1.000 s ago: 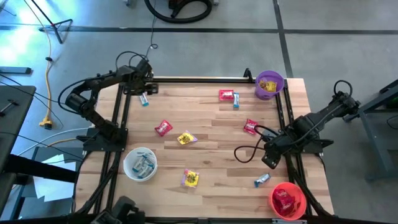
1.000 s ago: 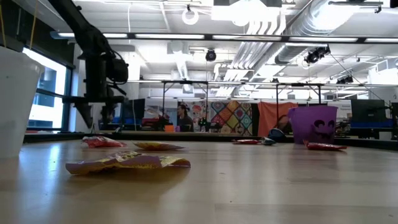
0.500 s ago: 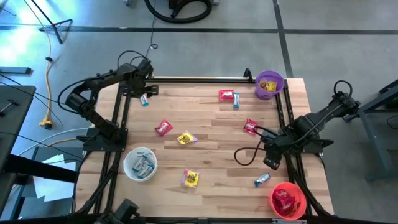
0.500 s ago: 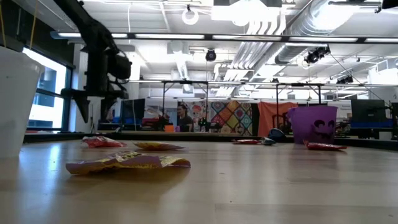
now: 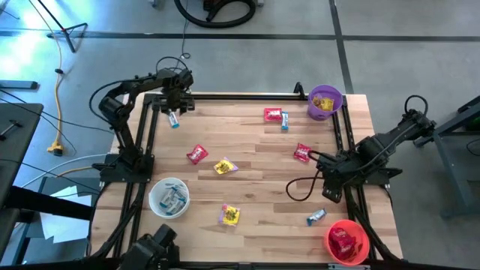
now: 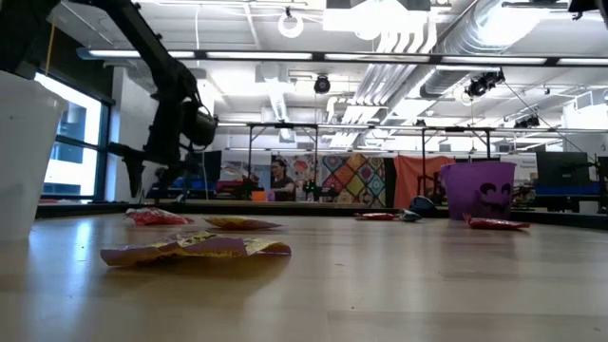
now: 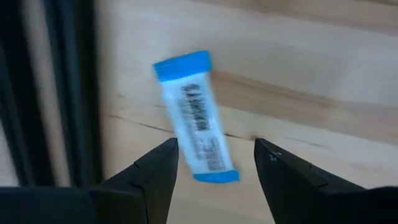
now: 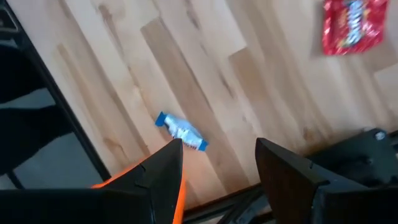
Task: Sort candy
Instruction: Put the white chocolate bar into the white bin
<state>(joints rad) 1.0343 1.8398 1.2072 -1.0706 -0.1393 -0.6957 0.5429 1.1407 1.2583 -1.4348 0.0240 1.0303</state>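
A light wooden table (image 5: 255,187) is seen from above, with small flat shiny wrapped sweets scattered across it. A blue-and-white wrapped sweet (image 5: 174,120) lies at the upper left of the table, just beside the black frame rail. The left gripper (image 5: 177,105) is held directly over it, its fingers spread apart; in the left wrist view the same sweet (image 7: 194,115) is framed between the two dark fingertips, untouched. The right gripper (image 5: 330,193) is moving at the right edge of the table, its fingers also apart and holding nothing, with another blue-and-white sweet (image 5: 316,217) near it at the lower right.

Red-wrapped sweets (image 5: 197,154) and yellow-wrapped sweets (image 5: 225,166) are spread over the middle. A purple plastic bowl (image 5: 325,102) is placed at the upper right, a red plastic bowl (image 5: 346,241) at the lower right, and a clear white bowl (image 5: 169,197) at the lower left; each already holds sweets.

The sweet is judged to be very light, thin and crinkly, with a slick wrapper that may slide on the wood. It is best pinched across its narrow middle, with the fingertips pressed right down to the table.
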